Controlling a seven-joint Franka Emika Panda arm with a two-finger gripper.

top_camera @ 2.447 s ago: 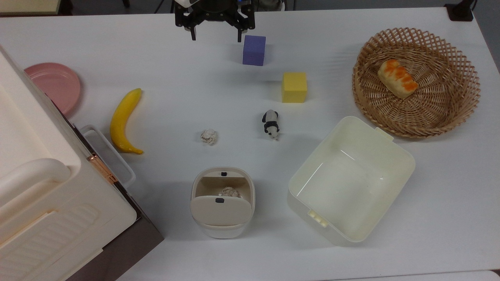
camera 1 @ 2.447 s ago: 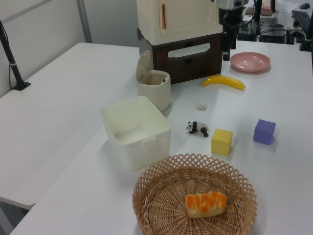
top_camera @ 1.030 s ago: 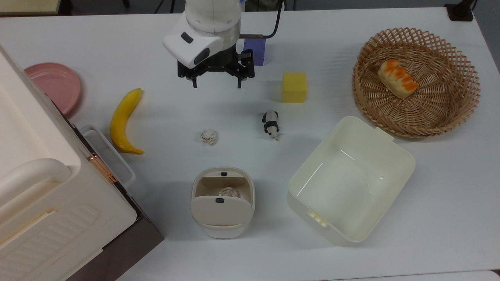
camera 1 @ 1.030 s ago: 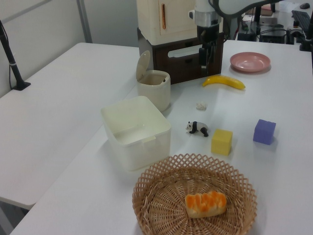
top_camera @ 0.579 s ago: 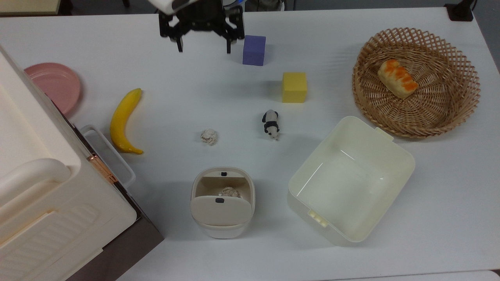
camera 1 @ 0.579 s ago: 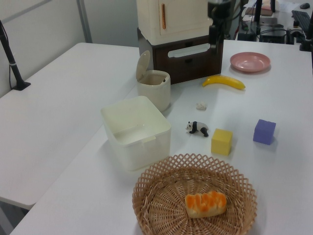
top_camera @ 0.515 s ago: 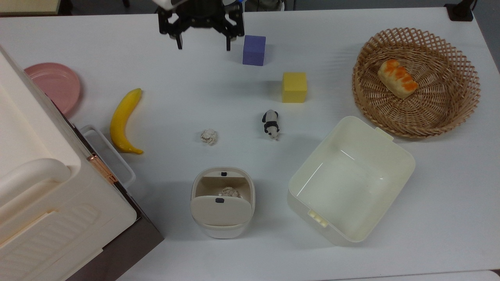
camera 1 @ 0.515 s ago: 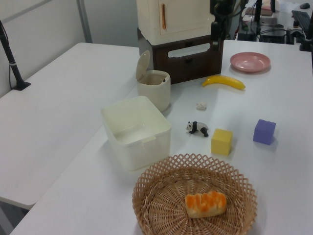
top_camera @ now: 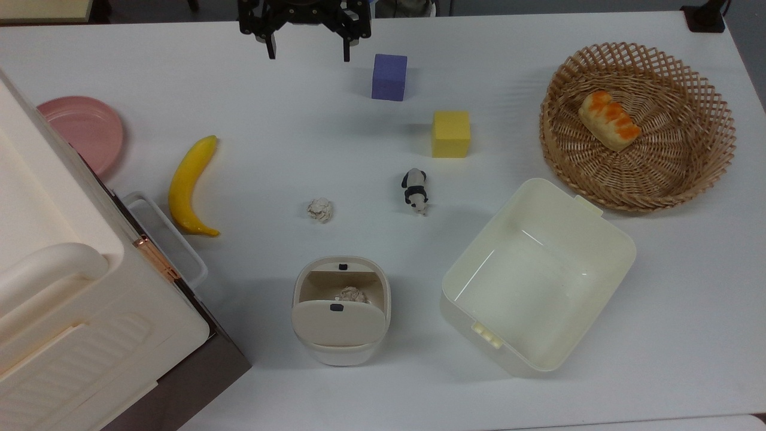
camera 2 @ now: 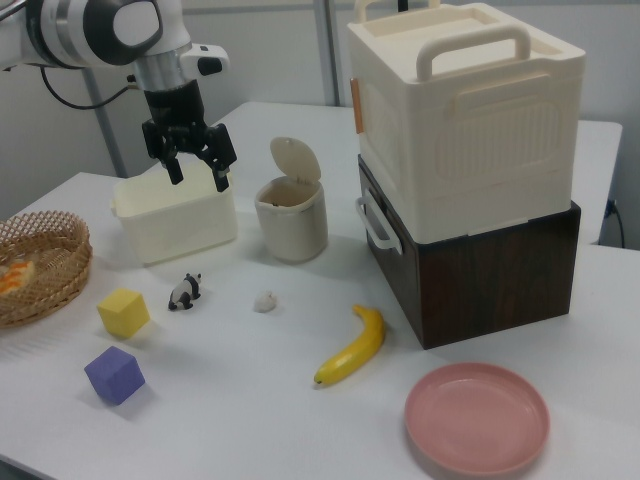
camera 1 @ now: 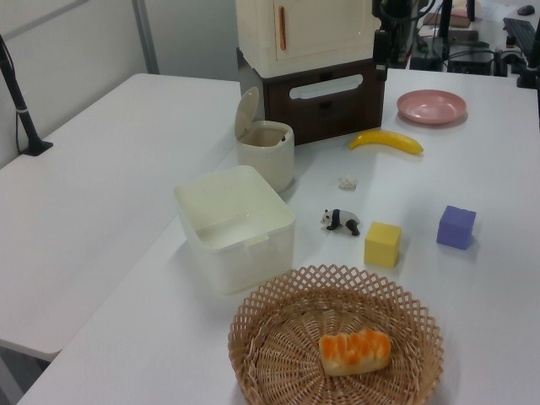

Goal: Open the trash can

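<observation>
The trash can [top_camera: 341,353] is a small white bin near the top view's bottom centre, and its beige lid [top_camera: 338,323] stands tipped up. The black button [top_camera: 343,266] sits on the far rim, and a crumpled paper wad [top_camera: 353,294] lies inside. The trash can [camera 1: 268,159] appears with its raised lid [camera 1: 246,112] in the left view. In the right view, the trash can [camera 2: 291,222] also has its lid [camera 2: 296,160] upright. My gripper [top_camera: 307,52] hangs open and empty at the top view's top edge, far from the bin. The gripper [camera 2: 198,176] hovers high above the table.
A paper ball [top_camera: 320,209], panda toy [top_camera: 415,190], banana [top_camera: 188,185], yellow cube [top_camera: 451,134] and purple cube [top_camera: 389,76] lie between gripper and bin. A cream tub [top_camera: 538,275] and a basket [top_camera: 706,137] with bread stand at the top view's right. A big cream box [top_camera: 72,311] and a pink plate [top_camera: 84,129] stand at the top view's left.
The gripper, open throughout, has pulled back from mid-table toward the top view's top edge and slightly left. The trash can's lid stays raised in every frame.
</observation>
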